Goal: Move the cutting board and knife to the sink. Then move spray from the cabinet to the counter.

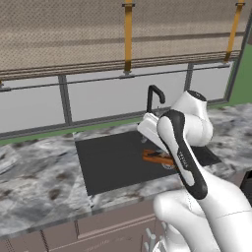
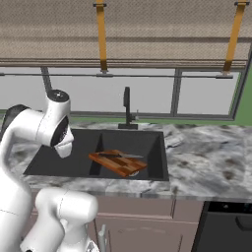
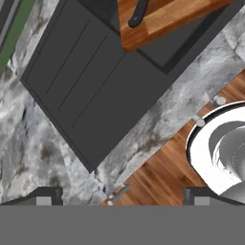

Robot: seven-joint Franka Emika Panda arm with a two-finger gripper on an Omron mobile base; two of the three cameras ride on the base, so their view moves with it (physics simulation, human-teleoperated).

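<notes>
Cutting board (image 2: 119, 163) of checkered dark-and-tan wood lies in the black sink (image 2: 78, 152) with the dark-handled knife (image 2: 118, 155) on it, ahead of the empty, wide-open tool (image 3: 122, 198), so turn toward the cabinet spray next.

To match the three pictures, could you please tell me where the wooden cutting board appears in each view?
Left base view: the rectangular brown wooden cutting board lies in the dark sink basin, partly behind the arm.
Right base view: centre, tilted in the basin, knife on it.
Hand view: top edge, right of centre.
Shared landmark: the dark sink basin.
</notes>
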